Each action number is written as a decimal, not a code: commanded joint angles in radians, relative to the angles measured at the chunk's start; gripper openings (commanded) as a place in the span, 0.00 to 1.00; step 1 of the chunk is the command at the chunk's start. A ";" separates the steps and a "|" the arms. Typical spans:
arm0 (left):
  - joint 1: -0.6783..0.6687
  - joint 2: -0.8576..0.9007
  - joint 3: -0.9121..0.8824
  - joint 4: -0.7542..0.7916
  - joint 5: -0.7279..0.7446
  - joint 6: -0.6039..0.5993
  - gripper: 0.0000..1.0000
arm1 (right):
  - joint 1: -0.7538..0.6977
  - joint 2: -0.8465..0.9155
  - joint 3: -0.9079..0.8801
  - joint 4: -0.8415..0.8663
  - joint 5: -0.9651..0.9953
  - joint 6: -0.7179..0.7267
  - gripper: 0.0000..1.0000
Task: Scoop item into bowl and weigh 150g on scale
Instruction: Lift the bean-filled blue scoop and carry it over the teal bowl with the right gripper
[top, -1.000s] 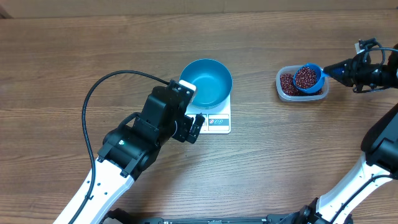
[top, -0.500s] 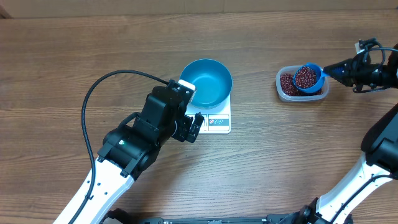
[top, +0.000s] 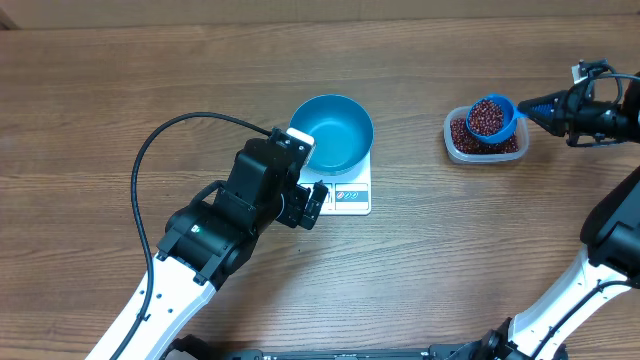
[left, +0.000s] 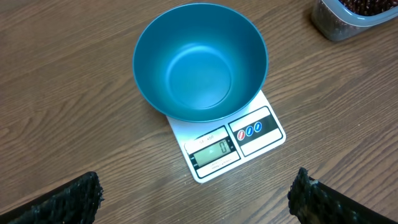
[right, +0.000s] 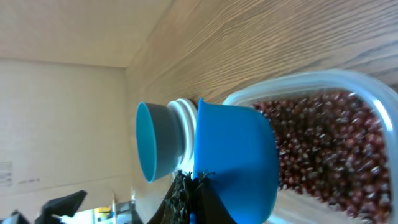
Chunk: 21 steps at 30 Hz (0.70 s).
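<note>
Over the clear tub (top: 456, 144), your right gripper (top: 547, 105) clamps the scoop (top: 497, 124), heaped with beans (top: 488, 114). On the scale (top: 351, 197), the blue bowl (top: 332, 131) sits empty; your left gripper (top: 311, 203) stands spread wide, holding nothing. Pouring and weighing are not yet done.

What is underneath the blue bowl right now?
The white scale lies under the bowl; its display and buttons stick out in front. The bowl hides the rest of the platform. The bowl is empty.

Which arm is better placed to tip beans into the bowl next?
Right. The right gripper is shut on the bean-filled scoop above the tub. The left gripper hangs open and empty by the scale and bowl.
</note>
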<state>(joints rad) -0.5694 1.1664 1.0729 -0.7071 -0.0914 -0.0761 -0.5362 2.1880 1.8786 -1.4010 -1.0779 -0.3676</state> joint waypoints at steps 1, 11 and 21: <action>0.000 0.007 -0.006 0.004 -0.013 -0.006 0.99 | -0.003 0.007 0.086 -0.030 -0.063 -0.008 0.04; 0.000 0.007 -0.006 0.004 -0.013 -0.006 1.00 | 0.048 -0.025 0.332 -0.209 0.005 -0.004 0.04; 0.000 0.007 -0.006 0.004 -0.013 -0.006 1.00 | 0.241 -0.026 0.521 -0.291 0.030 0.027 0.04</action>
<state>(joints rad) -0.5694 1.1664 1.0729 -0.7071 -0.0914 -0.0761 -0.3473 2.1883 2.3554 -1.6909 -1.0286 -0.3595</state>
